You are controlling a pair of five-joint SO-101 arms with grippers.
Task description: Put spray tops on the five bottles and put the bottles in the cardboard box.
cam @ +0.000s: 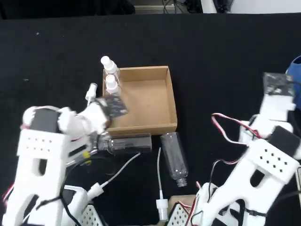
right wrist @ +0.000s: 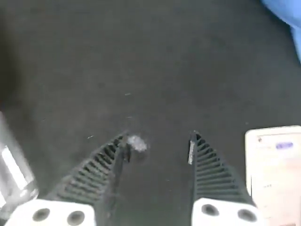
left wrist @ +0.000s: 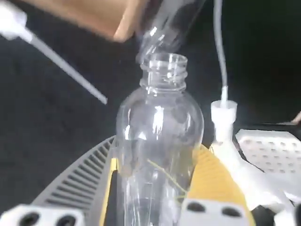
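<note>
Left wrist view has the left hand (left wrist: 157, 143) clamped round the belly of a clear bottle (left wrist: 160, 94). Its threaded neck is bare and points away, toward a corner of the cardboard box (left wrist: 94, 19). High view places another bottle lying just below the box's lower wall, left of centre. A third open bottle (cam: 175, 160) lies just to its right, below the box's lower right corner. One loose spray top (cam: 162, 207) and another spray top (cam: 96, 190), both with long tubes, rest on the tabletop (cam: 225, 56) near the bottom edge. Two capped bottles (cam: 111, 84) stand at the box's upper left corner, seemingly inside. The right hand (right wrist: 157, 141) is partly open over bare tabletop, holding nothing.

By my reading, two of five are done. The held bottle and the two lying ones need tops and boxing.
</note>
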